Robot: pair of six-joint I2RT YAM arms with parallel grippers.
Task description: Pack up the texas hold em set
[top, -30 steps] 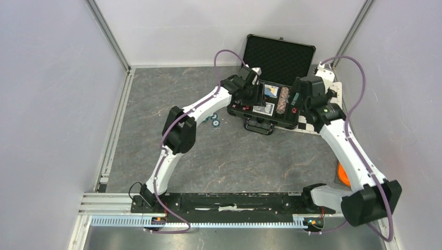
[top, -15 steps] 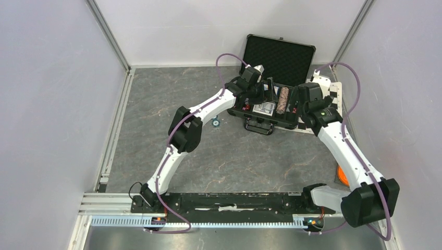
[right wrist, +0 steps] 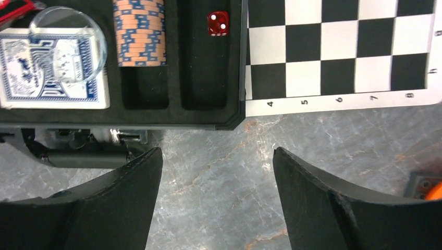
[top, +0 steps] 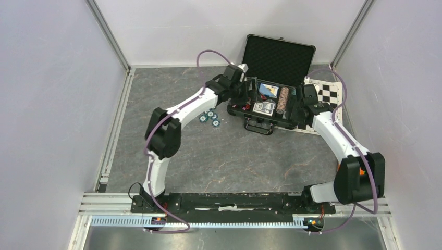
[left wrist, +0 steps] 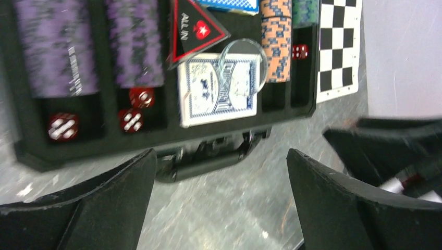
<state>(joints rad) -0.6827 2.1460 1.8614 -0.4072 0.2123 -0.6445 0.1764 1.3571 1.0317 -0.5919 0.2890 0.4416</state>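
Top external: left tool [left wrist: 219,166] and right tool [right wrist: 216,156] gape empty at case [top: 279,54] ends, mat [top: 328,94] alongside.

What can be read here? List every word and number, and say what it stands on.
"ALL IN": on the black and red triangle.
"4 5 6 7 8": along the edge of the checkered mat.
Print on the card deck: too blurred to read.
White print on the purple chips: too blurred to read.

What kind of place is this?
Probably a lab robot cell, not a home: plain white panel walls, aluminium frame posts, and an arm mounting rail on a grey tabletop.
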